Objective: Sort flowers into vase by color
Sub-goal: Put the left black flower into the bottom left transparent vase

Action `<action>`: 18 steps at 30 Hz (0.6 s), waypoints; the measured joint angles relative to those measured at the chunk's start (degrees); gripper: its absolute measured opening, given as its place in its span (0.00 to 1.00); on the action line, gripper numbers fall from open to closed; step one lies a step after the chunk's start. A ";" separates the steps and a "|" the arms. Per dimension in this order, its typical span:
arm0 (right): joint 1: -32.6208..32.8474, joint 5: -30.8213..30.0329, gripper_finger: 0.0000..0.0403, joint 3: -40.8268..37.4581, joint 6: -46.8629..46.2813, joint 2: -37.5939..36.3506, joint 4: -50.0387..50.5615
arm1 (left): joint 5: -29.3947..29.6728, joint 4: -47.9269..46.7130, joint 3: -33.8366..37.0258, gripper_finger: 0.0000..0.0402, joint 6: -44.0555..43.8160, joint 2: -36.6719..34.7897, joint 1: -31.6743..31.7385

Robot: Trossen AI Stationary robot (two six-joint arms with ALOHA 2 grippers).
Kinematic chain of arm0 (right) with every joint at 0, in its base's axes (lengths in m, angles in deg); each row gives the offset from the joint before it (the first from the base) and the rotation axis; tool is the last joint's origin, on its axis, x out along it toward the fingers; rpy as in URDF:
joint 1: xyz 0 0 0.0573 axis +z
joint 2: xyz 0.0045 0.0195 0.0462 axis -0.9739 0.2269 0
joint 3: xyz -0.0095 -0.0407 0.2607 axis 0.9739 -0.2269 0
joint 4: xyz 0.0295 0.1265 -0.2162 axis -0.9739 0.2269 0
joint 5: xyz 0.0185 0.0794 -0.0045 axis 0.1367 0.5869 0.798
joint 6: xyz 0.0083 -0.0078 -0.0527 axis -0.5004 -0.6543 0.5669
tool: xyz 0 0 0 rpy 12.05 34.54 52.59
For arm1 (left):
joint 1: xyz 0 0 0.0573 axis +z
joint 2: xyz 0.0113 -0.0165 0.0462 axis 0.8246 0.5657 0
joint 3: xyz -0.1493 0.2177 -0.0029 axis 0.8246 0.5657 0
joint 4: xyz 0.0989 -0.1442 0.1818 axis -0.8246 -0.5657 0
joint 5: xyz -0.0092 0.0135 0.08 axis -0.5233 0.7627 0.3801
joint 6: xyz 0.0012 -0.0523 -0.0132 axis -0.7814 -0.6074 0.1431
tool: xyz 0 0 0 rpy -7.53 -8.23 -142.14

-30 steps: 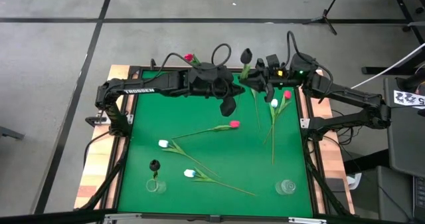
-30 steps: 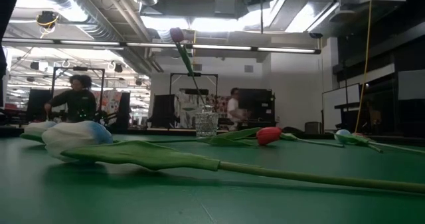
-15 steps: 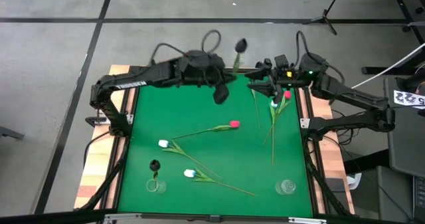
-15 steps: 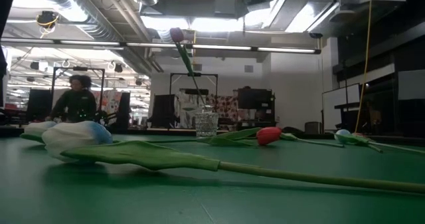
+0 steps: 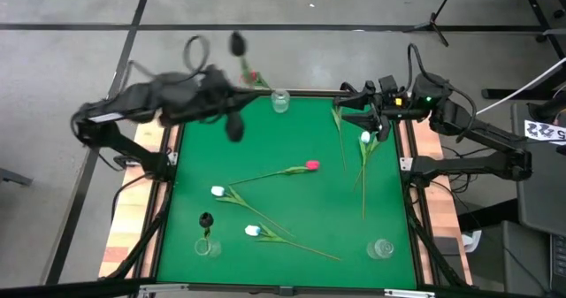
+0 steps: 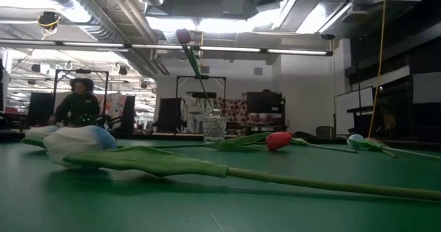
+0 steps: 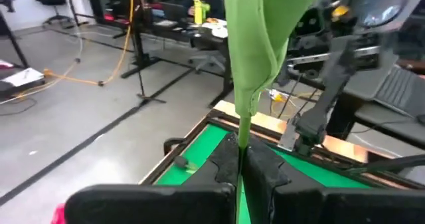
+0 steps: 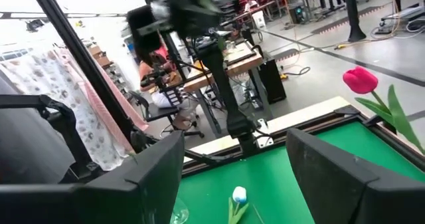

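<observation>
The counter [image 5: 292, 148] wears a matt green felt-like cloth, framed in pale raw wood [image 5: 133, 218]. The small clear glass vases [image 5: 382, 248] shine glossy. The artificial tulips' green leaves [image 6: 148, 162] look like soft matt fabric. The grey concrete floor [image 5: 71, 86] looks smooth.

left arm [image 5: 150, 103] blurred (mid-swing), held stem [image 7: 244, 111] cut off

From my left wrist camera I see the left gripper [image 7: 240, 165] pinched tight on a green flower stem [image 7: 242, 127], which rises straight up between the two dark fingers [image 7: 267, 165] into a broad folded leaf [image 7: 260, 31]. Beyond the fingers lies a corner of the green surface [image 7: 199, 156] with its wooden edge, then grey floor with cables and desks further off.
</observation>
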 joint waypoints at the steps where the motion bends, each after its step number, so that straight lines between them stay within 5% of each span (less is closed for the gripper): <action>1: 0.04 -0.38 0.66 0.00 0.04 0.01 0.02 | 2.03 -0.88 -0.04 0.01 -1.04 -0.80 -2.43; 9: 0.02 -2.96 0.66 0.00 -0.25 0.15 0.71 | 7.85 -9.41 -0.04 0.01 -8.33 -2.16 -20.61; 18: 0.01 -5.52 0.66 0.00 -1.81 0.15 0.79 | 22.12 -15.13 -0.04 0.01 -17.29 -2.16 -39.73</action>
